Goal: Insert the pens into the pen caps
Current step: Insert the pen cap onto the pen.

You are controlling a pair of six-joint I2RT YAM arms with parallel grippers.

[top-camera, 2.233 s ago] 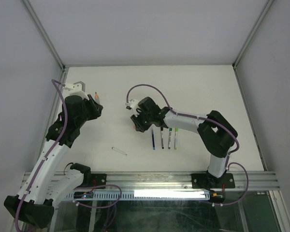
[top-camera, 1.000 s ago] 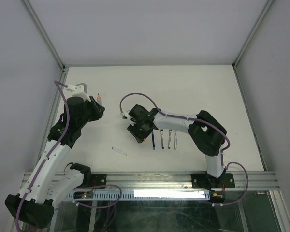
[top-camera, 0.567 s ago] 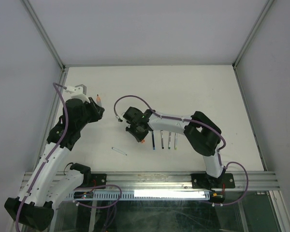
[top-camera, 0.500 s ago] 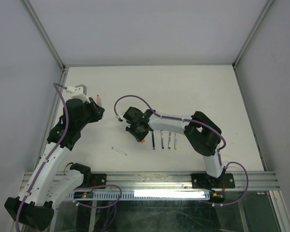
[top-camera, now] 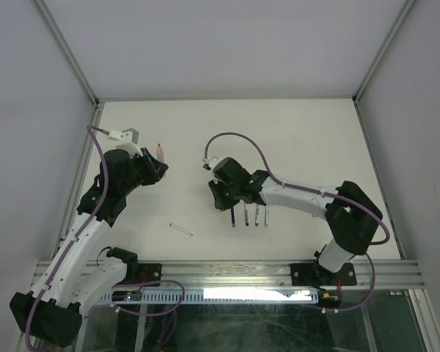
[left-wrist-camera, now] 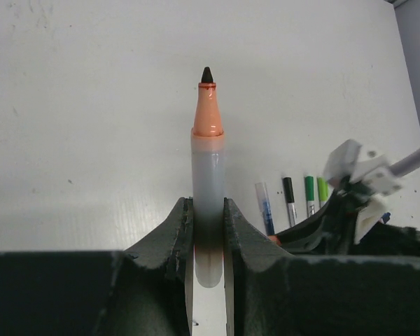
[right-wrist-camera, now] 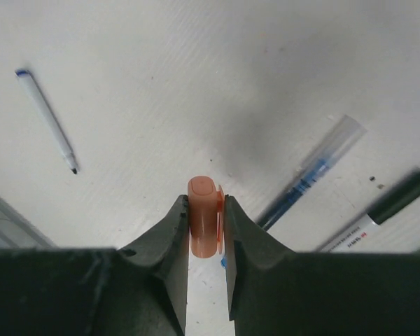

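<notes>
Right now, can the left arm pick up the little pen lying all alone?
Probably not: nothing blocks the lone pen, but the left gripper is shut on the orange-tipped pen.

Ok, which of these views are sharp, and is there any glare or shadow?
Top view: evenly lit and sharp, with one bright light strip blown out at the bottom. Left wrist view: the orange-tipped pen is crisp, its base darkened between the fingers. Right wrist view: the orange cap is clear; a soft grey shadow smudges the table beyond it.
</notes>
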